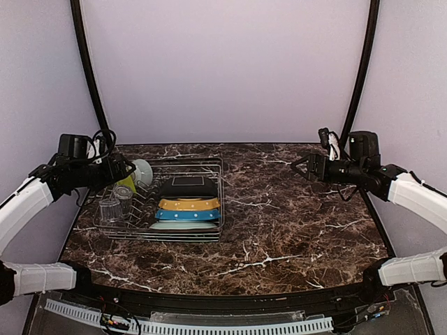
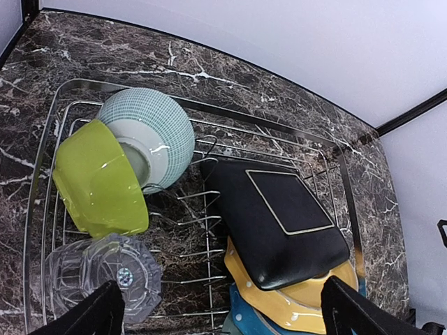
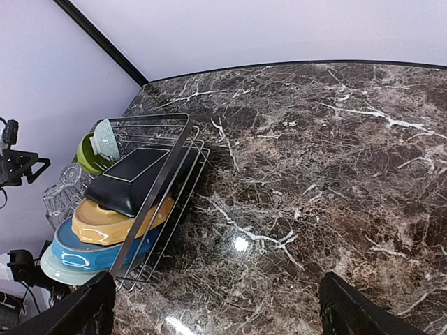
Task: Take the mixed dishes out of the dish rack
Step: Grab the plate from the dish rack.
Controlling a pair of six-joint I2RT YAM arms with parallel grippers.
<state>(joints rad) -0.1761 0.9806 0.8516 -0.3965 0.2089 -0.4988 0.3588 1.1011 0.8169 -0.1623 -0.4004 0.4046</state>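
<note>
The silver wire dish rack (image 1: 222, 197) stands at the table's left. On its right side lean a black square plate (image 1: 187, 185), a yellow dotted plate (image 1: 188, 204), a blue dotted plate (image 1: 187, 215) and a pale-green flower plate (image 1: 183, 225). On its left side are two clear ribbed glasses (image 1: 112, 208), a yellow-green bowl (image 2: 98, 178) and a pale-green bowl (image 2: 150, 132). My left gripper (image 2: 223, 322) is open and empty, high above the rack's left end (image 1: 119, 167). My right gripper (image 3: 220, 314) is open and empty, high over the table's right side (image 1: 302, 167), far from the rack (image 3: 157, 181).
The dark marble table (image 1: 293, 223) stretches bare from the rack to the right edge. Black frame posts (image 1: 87, 70) rise at both back corners before a plain wall.
</note>
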